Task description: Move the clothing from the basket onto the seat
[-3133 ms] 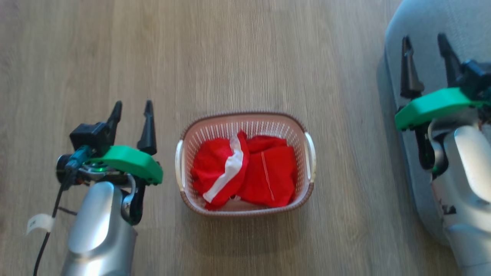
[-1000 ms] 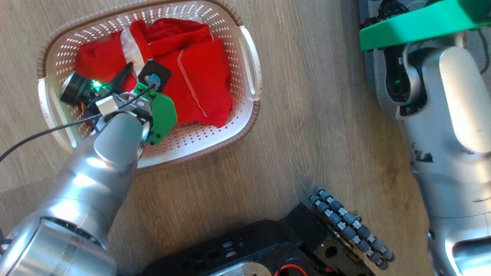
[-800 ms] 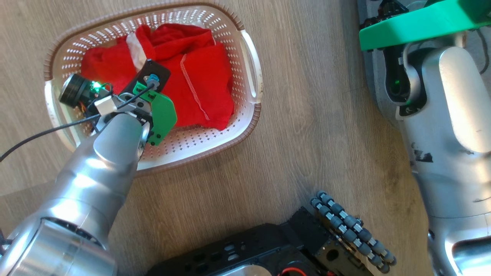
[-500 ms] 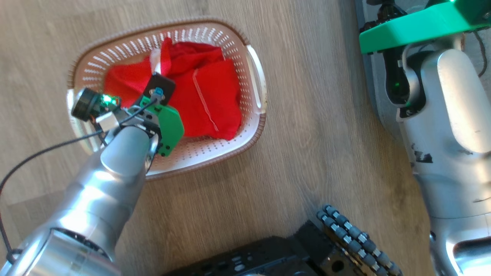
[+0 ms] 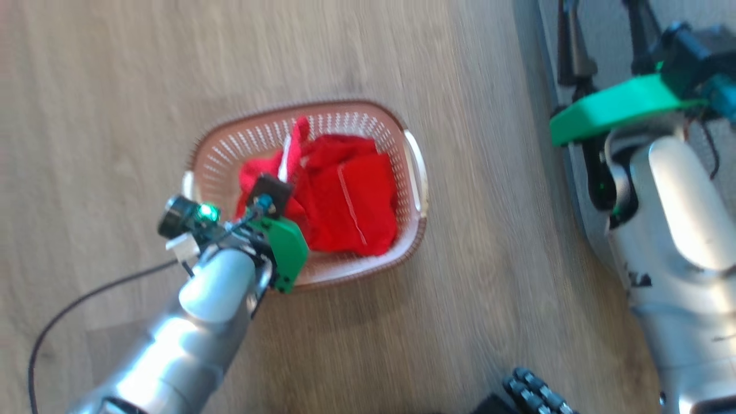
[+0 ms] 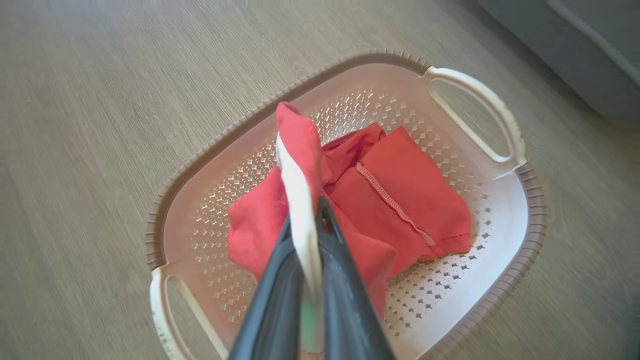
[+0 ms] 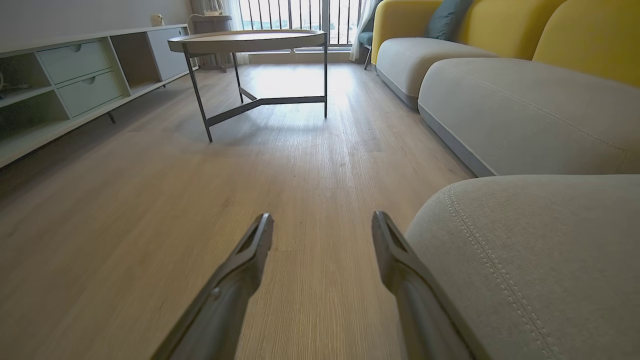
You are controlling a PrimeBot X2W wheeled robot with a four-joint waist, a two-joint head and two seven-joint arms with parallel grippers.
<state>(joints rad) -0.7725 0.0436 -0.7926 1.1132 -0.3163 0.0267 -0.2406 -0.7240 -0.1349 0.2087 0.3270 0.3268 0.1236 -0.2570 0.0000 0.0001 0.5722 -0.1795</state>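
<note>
My left arm (image 5: 195, 322) reaches up from the lower left of the head view, wrist tipped down over the basket (image 6: 500, 210). My left pincer (image 6: 306, 216) is pinched tight on the white stripe of one red garment (image 6: 297, 145), whose soft fold stands in a peak at mid-frame. The second garment (image 6: 405, 200), plain red with a stitched seam, lies flat, touching it. Both sit in the cream perforated plastic basket with its ribbed brown rim (image 6: 537, 220) and two white handles (image 6: 475, 115), on the wood-grain floor (image 6: 100, 100). My right pincer (image 7: 322, 217) is spread wide and empty, level above the floor, just beside the rounded corner of the grey double-seamed cloth seat (image 7: 525, 265) at lower right.
</note>
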